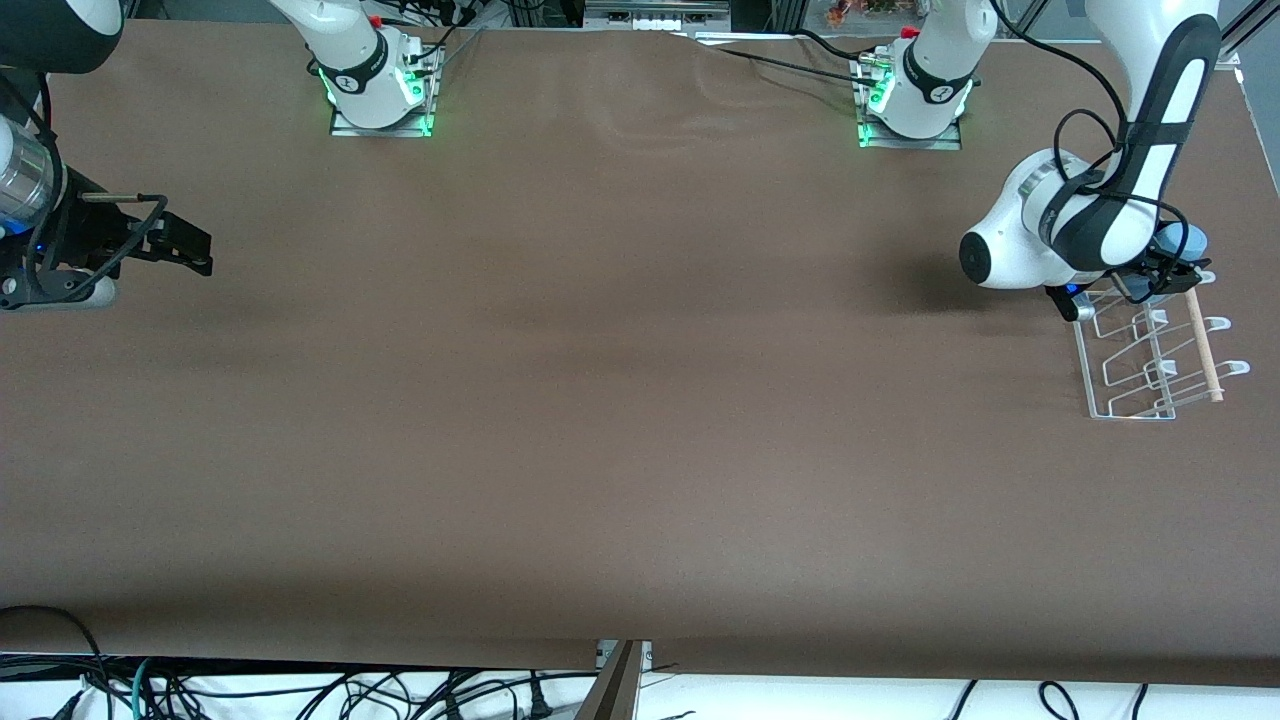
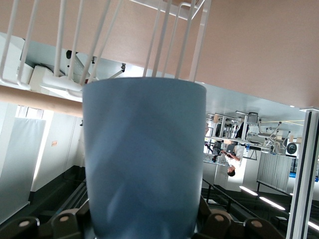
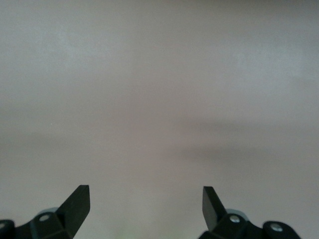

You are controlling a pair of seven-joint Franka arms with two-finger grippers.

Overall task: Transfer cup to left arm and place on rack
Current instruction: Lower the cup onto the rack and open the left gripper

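Note:
The light-blue cup [image 2: 144, 159] fills the left wrist view, held between my left gripper's fingers. In the front view the cup [image 1: 1183, 240] peeks out beside the left arm's white wrist, over the end of the white wire rack [image 1: 1150, 350] that is farther from the front camera. My left gripper [image 1: 1165, 272] is shut on the cup right at the rack's wooden dowel [image 1: 1203, 345]. The rack's wires [image 2: 164, 35] and the dowel [image 2: 35, 99] show close to the cup. My right gripper [image 1: 185, 245] is open and empty at the right arm's end of the table [image 3: 144, 204].
The brown table [image 1: 600, 400] stretches between the two arms. Both arm bases [image 1: 380, 90] stand along the edge farthest from the front camera. Cables hang below the table's near edge.

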